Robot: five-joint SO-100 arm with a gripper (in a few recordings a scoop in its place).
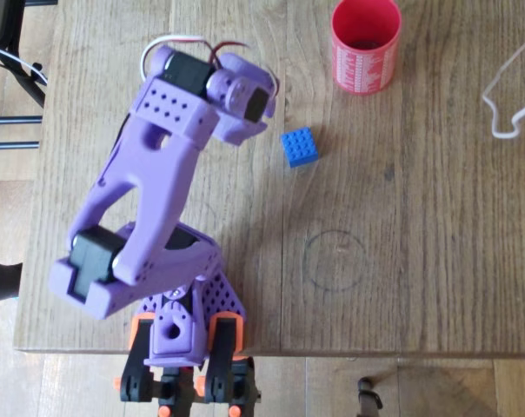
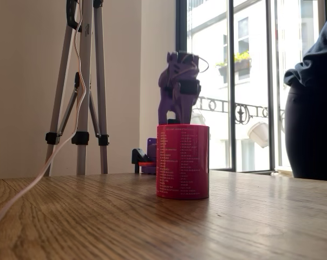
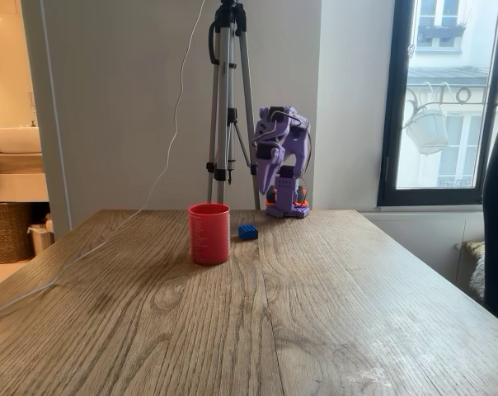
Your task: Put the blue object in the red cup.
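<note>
**Blue brick on the counter, apart from the red cup; arm folded at the far edge**

In a fixed view looking along the wooden counter [image 3: 315,313], the nearest thing is the red cup [image 3: 209,233], upright with its mouth open upward. Just behind it and a little to the right sits the blue object [image 3: 248,232], flat on the wood, studs up, not touching the cup. The overhead view shows the same gap: the blue object [image 1: 299,147] lies on bare wood below and left of the red cup [image 1: 365,46], near it but clearly separate. A faint ring mark [image 1: 334,258] shows on the counter below the brick.

A white cable [image 1: 506,95] trails across the counter beyond the cup's side.

Farthest back, the purple arm [image 3: 280,153] stands folded over its orange-trimmed base [image 1: 182,343] at the counter's edge. The gripper is clenched, holding nothing. Behind the arm rises a tripod [image 3: 228,99], and a person [image 2: 312,103] stands beside the window.
</note>
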